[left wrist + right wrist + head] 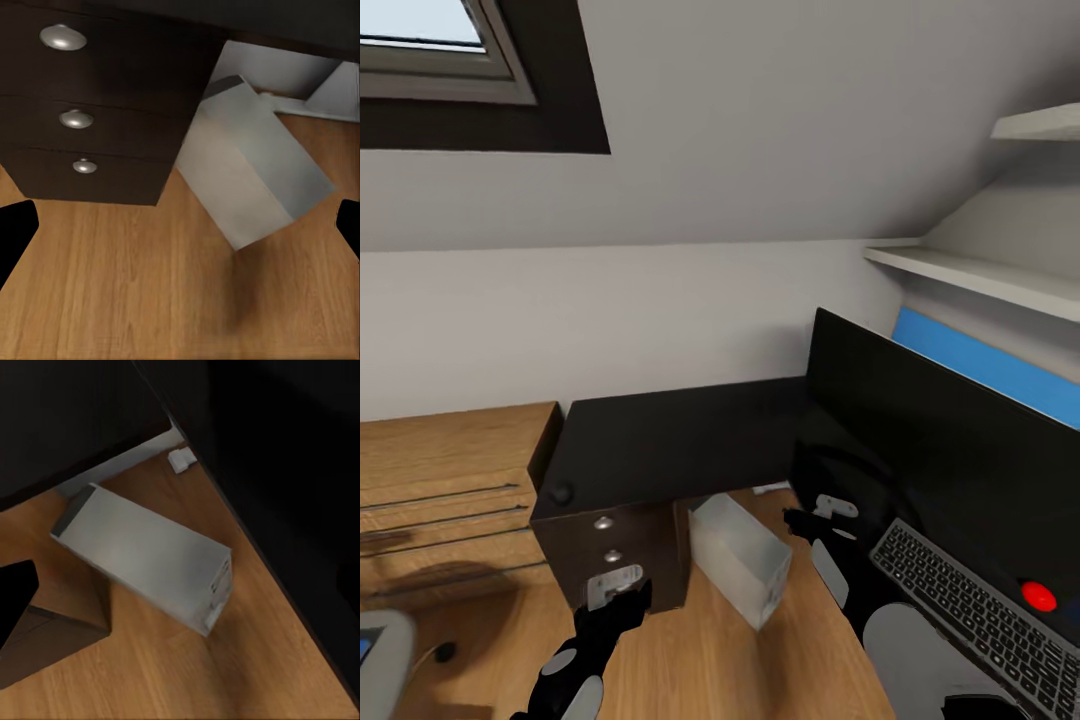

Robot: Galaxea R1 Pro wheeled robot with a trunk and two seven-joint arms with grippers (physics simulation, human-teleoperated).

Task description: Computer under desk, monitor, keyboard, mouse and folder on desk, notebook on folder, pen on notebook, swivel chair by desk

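The black desk (pixel 680 440) fills the middle, with silver-knobbed drawers (pixel 605 522) (pixel 75 118). A small dark mouse (pixel 562 493) sits on its front left corner. On the right wing stand the black monitor (pixel 950 440) and the keyboard (pixel 970 610). The light-grey computer (pixel 740 560) (pixel 255 161) (pixel 146 555) stands on the floor beside the drawers, its far end under the desktop. My left gripper (pixel 615 600) (pixel 180 232) hovers open before the drawers, facing the computer. My right gripper (pixel 810 525) hangs open above the computer, one fingertip (pixel 15 600) showing. A grey chair edge (pixel 380 650) carries something blue.
A light wooden chest (pixel 450 490) with bar handles adjoins the desk on the left. White shelves (pixel 980 275) and a blue back panel (pixel 990 365) rise at the right. A window (pixel 430 50) sits high left. Wooden floor (pixel 150 292) spreads before the drawers.
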